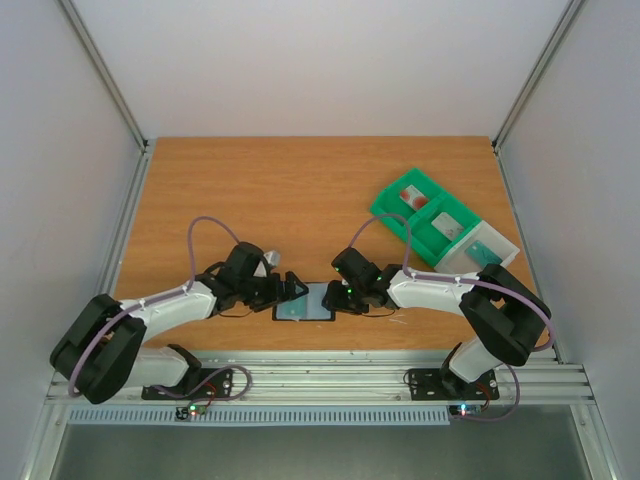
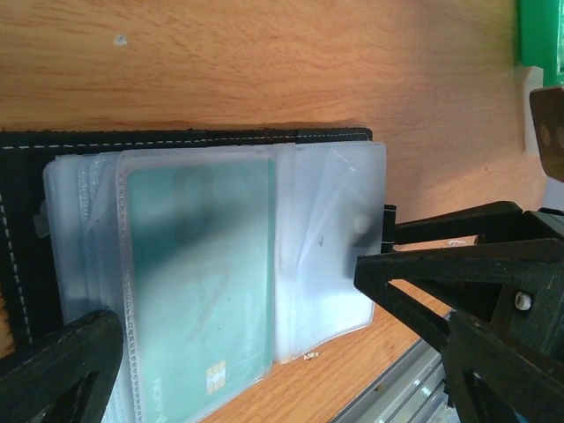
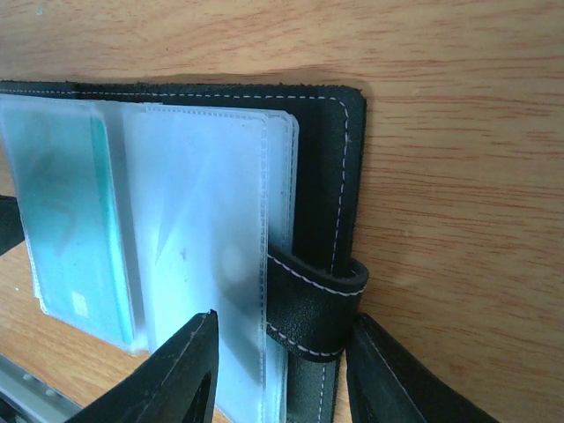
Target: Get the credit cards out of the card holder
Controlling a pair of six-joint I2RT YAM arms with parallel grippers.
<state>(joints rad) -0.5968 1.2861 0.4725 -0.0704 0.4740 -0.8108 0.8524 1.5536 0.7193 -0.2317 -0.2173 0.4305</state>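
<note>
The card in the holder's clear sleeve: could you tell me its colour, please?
Teal-green card, seen through the frosted sleeve; the left wrist view shows it best.

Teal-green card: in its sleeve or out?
In. The teal-green plastic card lies inside a clear sleeve of the opened black stitched card holder, sleeve film covering its face.
</note>
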